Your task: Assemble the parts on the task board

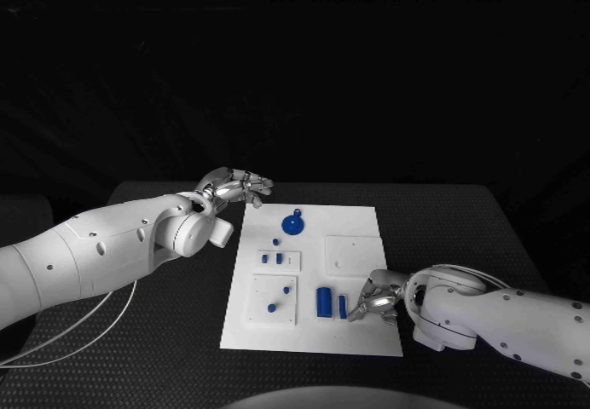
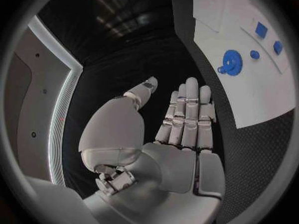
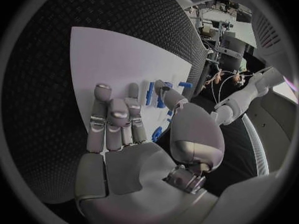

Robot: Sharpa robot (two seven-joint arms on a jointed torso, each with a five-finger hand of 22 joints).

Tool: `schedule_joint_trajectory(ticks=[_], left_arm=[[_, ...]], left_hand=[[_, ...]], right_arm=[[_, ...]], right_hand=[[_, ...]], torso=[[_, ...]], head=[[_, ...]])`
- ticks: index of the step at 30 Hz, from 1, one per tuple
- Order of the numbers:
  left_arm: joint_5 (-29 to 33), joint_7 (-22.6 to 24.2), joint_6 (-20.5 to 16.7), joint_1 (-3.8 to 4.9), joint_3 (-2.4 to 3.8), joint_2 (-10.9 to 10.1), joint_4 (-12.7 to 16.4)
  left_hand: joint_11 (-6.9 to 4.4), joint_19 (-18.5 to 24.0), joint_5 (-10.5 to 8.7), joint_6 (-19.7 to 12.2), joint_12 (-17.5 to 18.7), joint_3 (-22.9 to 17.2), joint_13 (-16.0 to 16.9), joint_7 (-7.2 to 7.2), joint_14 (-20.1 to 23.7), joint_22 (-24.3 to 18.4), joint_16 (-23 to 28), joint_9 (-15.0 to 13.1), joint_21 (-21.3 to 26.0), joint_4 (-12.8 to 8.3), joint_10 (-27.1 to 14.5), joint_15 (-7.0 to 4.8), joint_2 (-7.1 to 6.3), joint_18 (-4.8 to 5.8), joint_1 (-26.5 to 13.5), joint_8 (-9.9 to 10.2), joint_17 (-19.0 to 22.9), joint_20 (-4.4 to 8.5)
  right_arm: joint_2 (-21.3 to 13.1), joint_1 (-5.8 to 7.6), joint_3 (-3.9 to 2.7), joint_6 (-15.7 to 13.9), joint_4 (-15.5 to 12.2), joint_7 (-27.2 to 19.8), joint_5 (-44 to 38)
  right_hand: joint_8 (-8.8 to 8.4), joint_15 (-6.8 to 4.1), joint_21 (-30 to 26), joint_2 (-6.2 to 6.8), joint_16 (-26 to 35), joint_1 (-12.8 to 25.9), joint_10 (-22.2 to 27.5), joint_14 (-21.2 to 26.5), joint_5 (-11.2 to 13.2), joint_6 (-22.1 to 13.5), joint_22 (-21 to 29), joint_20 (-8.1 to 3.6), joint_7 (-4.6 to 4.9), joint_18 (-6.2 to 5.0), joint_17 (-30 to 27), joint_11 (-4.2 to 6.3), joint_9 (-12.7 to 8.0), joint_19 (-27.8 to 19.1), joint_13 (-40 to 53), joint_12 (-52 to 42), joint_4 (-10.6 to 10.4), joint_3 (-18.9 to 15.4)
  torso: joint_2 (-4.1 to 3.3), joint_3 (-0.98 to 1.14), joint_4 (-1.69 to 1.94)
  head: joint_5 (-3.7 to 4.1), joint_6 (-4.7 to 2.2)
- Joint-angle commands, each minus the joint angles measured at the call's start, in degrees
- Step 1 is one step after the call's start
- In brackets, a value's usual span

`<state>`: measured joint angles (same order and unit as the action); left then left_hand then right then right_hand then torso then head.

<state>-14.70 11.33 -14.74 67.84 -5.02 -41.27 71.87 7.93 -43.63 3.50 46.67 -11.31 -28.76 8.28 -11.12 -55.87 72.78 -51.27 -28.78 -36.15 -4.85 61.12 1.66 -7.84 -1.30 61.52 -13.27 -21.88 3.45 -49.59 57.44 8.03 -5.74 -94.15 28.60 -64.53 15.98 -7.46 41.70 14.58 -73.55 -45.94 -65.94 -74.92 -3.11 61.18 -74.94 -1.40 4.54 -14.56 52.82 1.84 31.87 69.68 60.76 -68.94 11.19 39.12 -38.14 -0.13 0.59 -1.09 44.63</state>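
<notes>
**Right hand by the bars, left hand waiting off the board**

The board (image 1: 356, 256) lies mid-table with blue parts spread on it: a gear (image 1: 294, 224) near the far end, small pieces (image 1: 278, 257) on a raised panel in the middle, two pegs (image 1: 279, 297) on a near panel, and two bars (image 1: 325, 302) lying flat beside them.

The right hand (image 1: 376, 300) hangs over the board's near right part, just beside the bars, fingers apart and holding nothing; the wrist view shows its fingertips (image 3: 102, 92) over bare white with the bars beyond. That placing suggests the bars are its concern, though whether it is nearing or leaving them cannot be told.

The left hand (image 1: 234, 186) is raised off the board's far left corner, fingers spread and empty, likely kept clear of the work.
</notes>
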Motion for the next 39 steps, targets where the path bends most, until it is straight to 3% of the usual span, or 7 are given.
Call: schedule_joint_trajectory(ticks=[1,8,17,22,29,36,39], left_arm=[[0.03,0.43,0.39,0.04,0.02,0.19,-0.15],[0.81,1.47,-0.06,0.04,0.02,0.57,-0.93],[4.94,3.45,0.57,0.07,0.07,1.74,-5.99],[8.01,5.16,1.94,0.30,0.15,2.65,-10.62],[12.56,7.84,3.85,0.55,0.30,4.97,-16.38],[14.63,10.11,5.31,0.53,0.39,6.85,-19.66],[14.66,10.22,6.24,0.52,0.40,7.28,-20.03]], left_hand=[[0.10,-0.27,-0.28,-0.33,-0.28,-0.06,-0.08,0.10,0.13,0.07,0.29,0.08,0.21,0.34,-0.36,0.37,0.02,-1.14,-0.43,-0.28,-0.06,0.18],[0.10,-0.28,-0.29,-0.28,-0.31,-0.03,-0.08,0.11,0.13,0.11,0.30,0.07,0.23,0.37,-0.34,0.37,-0.02,-1.14,-0.44,-0.33,-0.09,0.18],[-0.08,0.01,-0.23,0.97,-0.87,0.05,-0.07,0.66,0.74,0.23,1.28,-0.19,0.83,0.04,0.37,0.43,0.35,-1.04,0.17,-1.23,0.00,0.10],[0.07,2.03,-0.19,1.15,-0.75,-0.04,-0.49,1.01,4.13,-0.60,7.38,-0.15,3.52,-0.47,0.14,2.43,0.79,-0.86,0.27,-1.57,2.14,-1.55],[0.37,6.73,-0.20,-0.71,2.73,0.17,-2.61,1.82,11.22,-2.18,17.80,0.30,8.38,-1.19,-3.41,6.27,0.96,-1.68,-0.53,-1.01,5.11,-5.50],[-0.49,13.59,-0.61,-6.01,6.44,2.62,-4.34,4.06,18.62,-3.54,23.36,1.19,13.10,-0.58,-8.56,7.55,-0.86,0.49,-3.99,1.40,7.12,-7.20],[-1.13,15.32,-0.57,-7.07,7.38,4.99,-4.43,4.82,19.98,-3.75,24.51,1.00,14.51,-0.49,-9.64,7.54,-1.06,1.30,-6.05,1.45,7.44,-7.28]], right_arm=[[-0.62,0.81,-0.18,0.05,0.19,-2.19,2.88],[-0.83,3.87,-0.96,-4.60,4.28,-14.54,10.82],[6.29,6.71,-3.08,-7.05,22.92,-35.12,29.79],[12.65,6.75,-5.96,-6.97,34.64,-39.95,39.19],[19.26,6.28,-8.93,-4.33,45.93,-43.44,47.06],[20.30,5.78,-9.80,-2.70,47.36,-44.27,49.22],[20.23,5.66,-9.95,-2.55,46.85,-44.48,49.23]], right_hand=[[0.32,-0.19,-0.26,0.74,0.40,0.45,0.15,-0.22,0.00,-0.19,-0.82,0.19,0.13,-0.44,-0.06,-0.16,0.42,-0.15,0.10,0.28,-0.53,-0.60],[-0.16,0.06,-0.81,0.50,1.03,0.55,0.94,0.14,-0.68,-1.37,-0.74,0.33,0.46,-0.44,-0.32,-0.48,0.43,-0.91,-0.05,0.80,-0.77,-2.07],[-1.51,1.46,-3.07,-6.08,4.18,-1.85,4.25,2.92,-7.81,-5.32,-0.81,2.25,1.96,-0.17,-1.73,-1.93,0.84,-5.17,-1.44,3.16,4.28,-6.45],[-1.95,2.76,-7.61,-7.60,9.88,-3.14,9.29,10.04,-8.53,-6.74,-0.23,4.73,2.95,1.16,-4.62,-3.06,1.02,-12.80,-6.41,9.61,5.26,-7.16],[-3.44,11.41,-22.68,-9.17,33.52,-5.24,14.44,20.18,-8.74,-11.61,5.50,9.77,6.17,4.78,-17.63,-8.07,0.37,-29.97,-29.56,33.51,5.77,-6.27],[-4.01,14.82,-28.92,-9.86,44.68,-4.33,17.27,26.59,-7.62,-13.81,7.96,11.67,5.22,6.89,-23.47,-10.80,-0.54,-37.98,-40.04,45.22,5.33,-8.25],[-3.75,15.28,-30.54,-9.98,48.35,-3.88,15.38,27.12,-6.99,-14.31,9.08,12.12,5.10,6.46,-26.28,-10.93,-0.97,-37.50,-45.14,50.20,5.17,-10.31]], torso=[[0.00,0.00,-0.01],[0.19,-0.01,-0.09],[1.66,-0.36,-0.82],[2.64,-0.39,-1.37],[3.31,-0.01,-1.49],[3.67,0.21,-1.36],[3.60,0.28,-1.36]], head=[[0.13,-0.13],[0.66,-1.25],[2.33,-6.69],[2.56,-10.21],[2.08,-15.27],[1.62,-18.39],[1.35,-19.37]])
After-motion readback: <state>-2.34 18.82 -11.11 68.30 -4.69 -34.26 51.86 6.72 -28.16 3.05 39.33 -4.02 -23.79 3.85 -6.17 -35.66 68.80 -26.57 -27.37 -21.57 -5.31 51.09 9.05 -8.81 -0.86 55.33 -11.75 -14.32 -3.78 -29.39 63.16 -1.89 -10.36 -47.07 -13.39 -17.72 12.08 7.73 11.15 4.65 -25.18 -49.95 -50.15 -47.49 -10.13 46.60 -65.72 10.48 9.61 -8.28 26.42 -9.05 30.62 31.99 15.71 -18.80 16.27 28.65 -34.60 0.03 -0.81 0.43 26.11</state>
